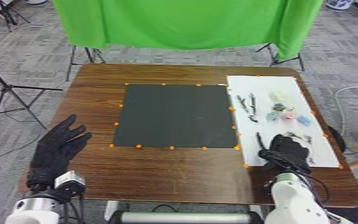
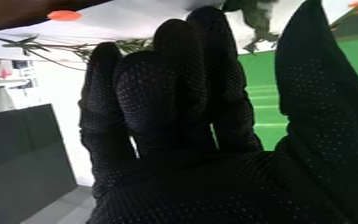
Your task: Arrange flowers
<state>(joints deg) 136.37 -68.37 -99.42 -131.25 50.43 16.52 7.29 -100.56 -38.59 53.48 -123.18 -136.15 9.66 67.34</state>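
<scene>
Both left hand (image 1: 55, 147) and right hand (image 2: 184, 180) empty, fingers loosely extended; right best pinches leafy sprig (image 2: 26, 46) by stem, sparing leaves.

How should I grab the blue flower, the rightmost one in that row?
Probably by its head, coming down from above and slightly from the right: the blue flower lies on the white sheet, with the pink flower close on its left.

Blk-gloved R fingers (image 2: 180, 60), mostly straight, leafy stems (image 2: 55, 47) nearby, wht sheet (image 2: 140, 25), grn cloth (image 2: 262, 90) bkgd
</scene>
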